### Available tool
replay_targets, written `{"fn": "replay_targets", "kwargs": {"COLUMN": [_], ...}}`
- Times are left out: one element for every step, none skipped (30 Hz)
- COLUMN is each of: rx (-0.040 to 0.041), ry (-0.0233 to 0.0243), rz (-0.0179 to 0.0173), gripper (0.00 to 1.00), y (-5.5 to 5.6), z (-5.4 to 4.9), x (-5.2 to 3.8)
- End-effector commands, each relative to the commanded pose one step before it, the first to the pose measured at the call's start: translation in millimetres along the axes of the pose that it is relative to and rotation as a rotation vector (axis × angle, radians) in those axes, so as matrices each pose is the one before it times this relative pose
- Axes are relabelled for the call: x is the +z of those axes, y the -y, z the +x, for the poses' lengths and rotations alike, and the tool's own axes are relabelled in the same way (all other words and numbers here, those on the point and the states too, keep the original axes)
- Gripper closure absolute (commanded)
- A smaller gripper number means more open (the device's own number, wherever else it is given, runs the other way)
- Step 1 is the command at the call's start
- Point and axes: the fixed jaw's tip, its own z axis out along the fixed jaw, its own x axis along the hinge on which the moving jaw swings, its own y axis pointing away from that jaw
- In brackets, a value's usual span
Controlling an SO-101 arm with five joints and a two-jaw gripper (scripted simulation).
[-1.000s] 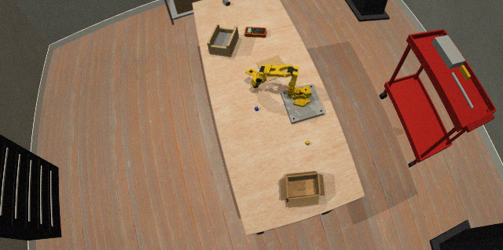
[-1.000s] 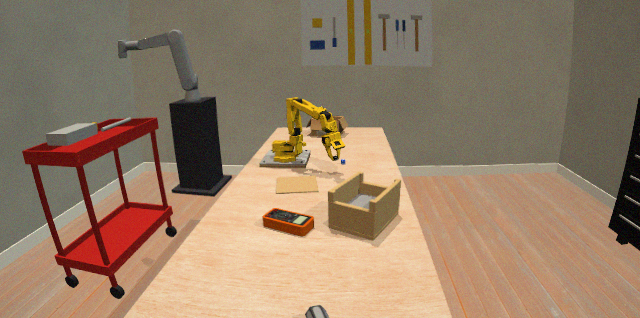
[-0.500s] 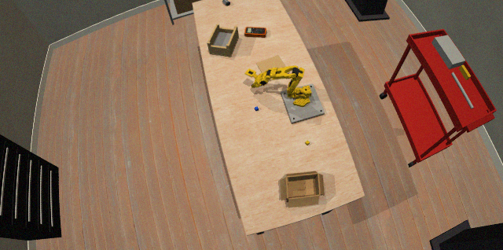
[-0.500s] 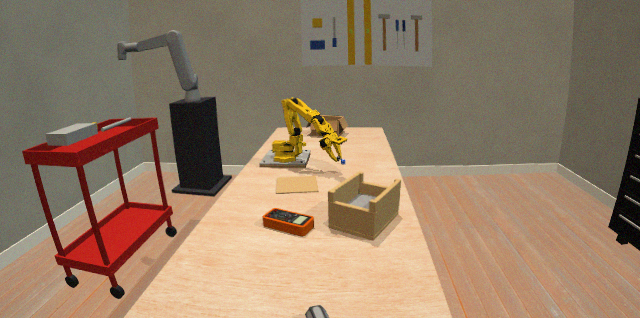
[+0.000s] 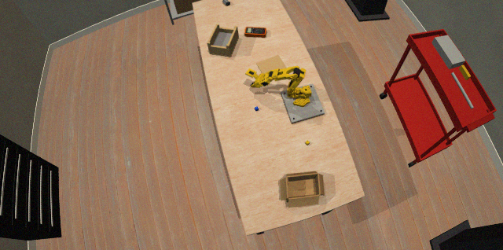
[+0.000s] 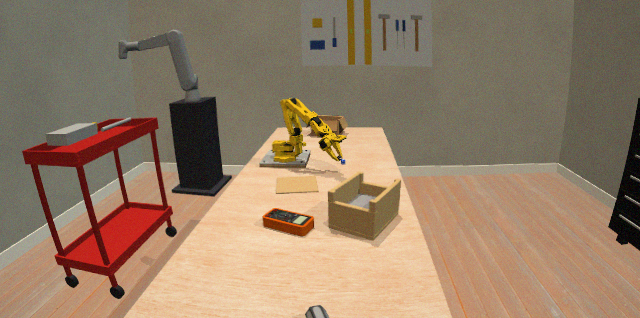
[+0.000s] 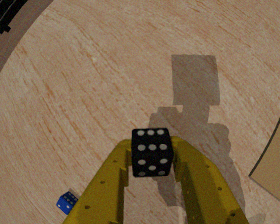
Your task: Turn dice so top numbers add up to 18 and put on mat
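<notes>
My gripper [image 5: 253,84] [image 6: 339,159] [image 7: 151,151] is shut on the black die [image 7: 151,155], held above the table. In the wrist view, its upper visible face shows a six and its lower one a five. The blue die [image 5: 256,108] [image 6: 343,162] [image 7: 66,203] is on the table, off the mat, near the gripper; I cannot read its top surely. The yellow die [image 5: 307,142] is on the table beyond the arm's base, off the mat; its number is too small to read. The tan mat [image 5: 271,64] [image 6: 296,185] [image 7: 277,167] is bare, to one side of the gripper.
The arm's grey base plate [image 5: 296,116] [image 6: 270,160] stands near one long table edge. An open wooden bin [image 5: 222,39] [image 6: 365,213] and an orange multimeter [image 5: 255,32] [image 6: 288,222] lie beyond the mat. A cardboard box [image 5: 302,189] stands at the other end.
</notes>
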Motion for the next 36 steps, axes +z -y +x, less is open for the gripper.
{"fn": "replay_targets", "kwargs": {"rx": [-0.01186,-0.00423,-0.00504,-0.00579,-0.00655,-0.00730,-0.00796,-0.00866,0.00000,0.00000,-0.00922,-0.00979,-0.01023,-0.01062,-0.01094,-0.01117,-0.01131,-0.01133,-0.01131,-0.01118,-0.01098,-0.01066,-0.01027,-0.00982,-0.00930,0.00000,0.00000,-0.00869,-0.00804,-0.00732,-0.00661,-0.00583,-0.00508,-0.00429,-0.00351,-0.00279], "ry": [0.01527,0.00736,0.00871,0.01006,0.01142,0.01267,0.01396,0.01512,0.00000,0.00000,0.01618,0.01716,0.01797,0.01872,0.01932,0.01972,0.01999,0.02011,0.02007,0.01986,0.01947,0.01896,0.01829,0.01749,0.01654,0.00000,0.00000,0.01547,0.01431,0.01308,0.01176,0.01038,0.00902,0.00764,0.00625,0.00497], "rz": [-0.00036,-0.00201,-0.00233,-0.00261,-0.00289,-0.00314,-0.00333,-0.00345,0.00000,0.00000,-0.00353,-0.00358,-0.00358,-0.00351,-0.00338,-0.00322,-0.00303,-0.00281,-0.00259,-0.00230,-0.00205,-0.00177,-0.00152,-0.00127,-0.00103,0.00000,0.00000,-0.00084,-0.00063,-0.00047,-0.00037,-0.00024,-0.00015,-0.00011,-0.00005,-0.00004], "gripper": [1.00,1.00,1.00,1.00,1.00,1.00,1.00,1.00,1.00,1.00,1.00,1.00,1.00,1.00,1.00,1.00,1.00,1.00,1.00,1.00,1.00,1.00,1.00,1.00,1.00,1.00,1.00,1.00,1.00,1.00,1.00,1.00,1.00,1.00,1.00,1.00], "y": [1.99,-0.09,-0.09,-0.10,-0.10,-0.10,-0.09,-0.09,0.00,0.00,-0.07,-0.07,-0.05,-0.04,-0.03,-0.01,0.00,0.00,0.01,0.02,0.02,0.03,0.02,0.02,0.03,0.00,0.00,0.03,0.02,0.02,0.03,0.03,0.02,0.02,0.01,0.02], "z": [1.11,-0.35,-0.40,-0.44,-0.47,-0.49,-0.50,-0.50,0.00,0.00,-0.49,-0.47,-0.45,-0.43,-0.40,-0.38,-0.35,-0.34,-0.33,-0.32,-0.33,-0.33,-0.34,-0.34,-0.35,0.00,0.00,-0.35,-0.35,-0.35,-0.33,-0.31,-0.28,-0.26,-0.21,-0.18], "x": [1.365,0.846,0.977,1.085,1.188,1.268,1.319,1.352,0.000,0.000,1.343,1.320,1.256,1.174,1.073,0.942,0.798,0.647,0.496,0.333,0.182,0.048,-0.085,-0.196,-0.282,0.000,0.000,-0.346,-0.402,-0.422,-0.425,-0.417,-0.387,-0.346,-0.301,-0.244]}}
